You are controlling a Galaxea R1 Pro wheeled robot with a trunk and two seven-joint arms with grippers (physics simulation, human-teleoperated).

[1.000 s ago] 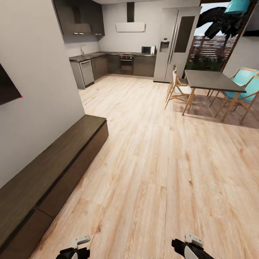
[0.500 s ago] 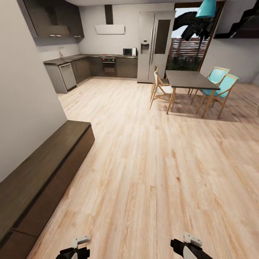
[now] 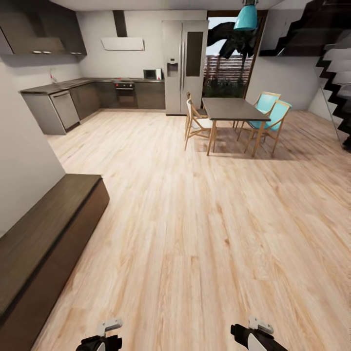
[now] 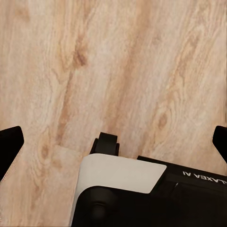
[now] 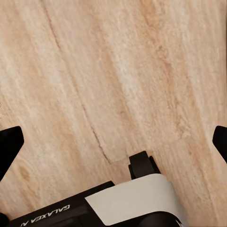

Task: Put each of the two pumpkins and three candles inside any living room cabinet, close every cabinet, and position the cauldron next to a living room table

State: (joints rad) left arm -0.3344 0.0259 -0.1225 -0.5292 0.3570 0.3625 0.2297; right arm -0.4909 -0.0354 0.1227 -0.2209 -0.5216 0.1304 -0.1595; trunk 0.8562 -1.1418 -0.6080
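The long low dark brown cabinet runs along the left wall in the head view, and the fronts I can see are closed. The pumpkins, candles, cauldron and glass-topped coffee table are out of view. My two arms hang low over the wooden floor, the left arm and the right arm at the picture's lower edge. My left gripper is open, its black fingertips wide apart over bare floorboards. My right gripper is open too, with nothing between its fingertips.
A dark dining table with wooden and turquoise chairs stands ahead to the right. Behind it are a fridge and kitchen counters. Black stairs rise at far right. Wide wooden floor lies ahead.
The whole head view has swung to the right, so the camera has turned. The cabinet and wall now sit further left and the stairs have come into view. Both arms keep their pose.
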